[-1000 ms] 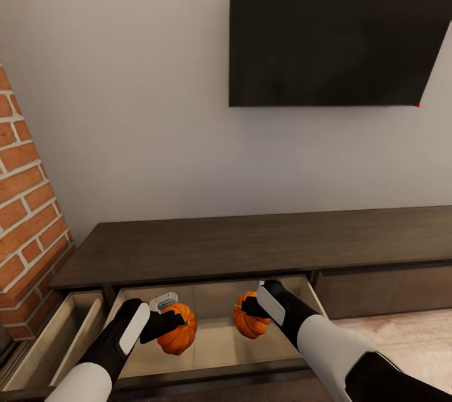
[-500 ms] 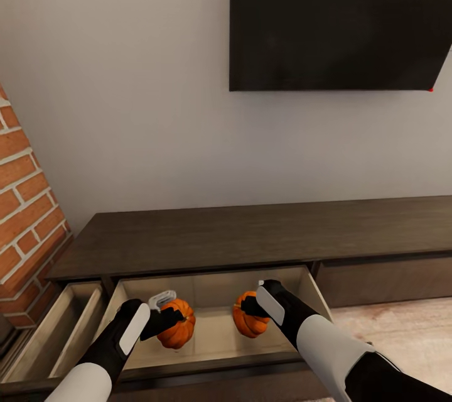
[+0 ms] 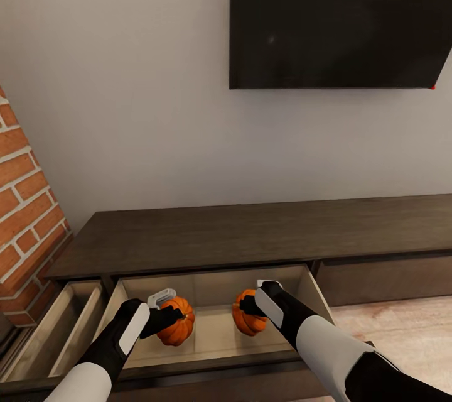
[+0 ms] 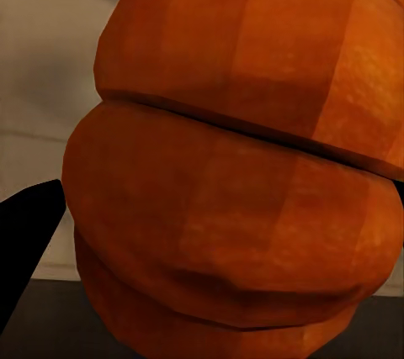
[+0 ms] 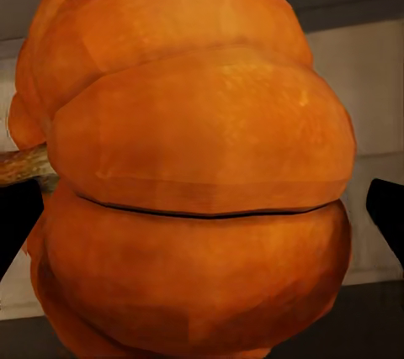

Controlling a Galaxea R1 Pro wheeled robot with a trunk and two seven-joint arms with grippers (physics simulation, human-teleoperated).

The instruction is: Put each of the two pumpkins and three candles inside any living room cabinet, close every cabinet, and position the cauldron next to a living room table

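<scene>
Two orange pumpkins hang inside the open middle drawer point(image 3: 210, 290) of the long dark-brown cabinet point(image 3: 251, 232). My left gripper point(image 3: 167, 318) is shut on the left pumpkin point(image 3: 181, 328), which looms large in the left wrist view point(image 4: 227, 174) with one black fingertip point(image 4: 25, 241) beside it. The right pumpkin point(image 3: 246, 325) is held by my right gripper point(image 3: 249, 309), shut on it. In the right wrist view this pumpkin point(image 5: 194, 182) sits between two dark fingertips point(image 5: 17, 216), its stem poking out sideways. Whether either pumpkin touches the drawer floor is hidden.
A second drawer point(image 3: 56, 326) stands open at the cabinet's left end, next to a brick column point(image 3: 25, 201). A black TV point(image 3: 339, 19) hangs on the grey wall above. Light wooden floor point(image 3: 402, 326) lies to the right, before the closed drawer front point(image 3: 383, 282).
The head camera has tilted, so the whole scene sits slightly higher in the view. Both grippers still hold their pumpkins in about the same place in the open drawer.
</scene>
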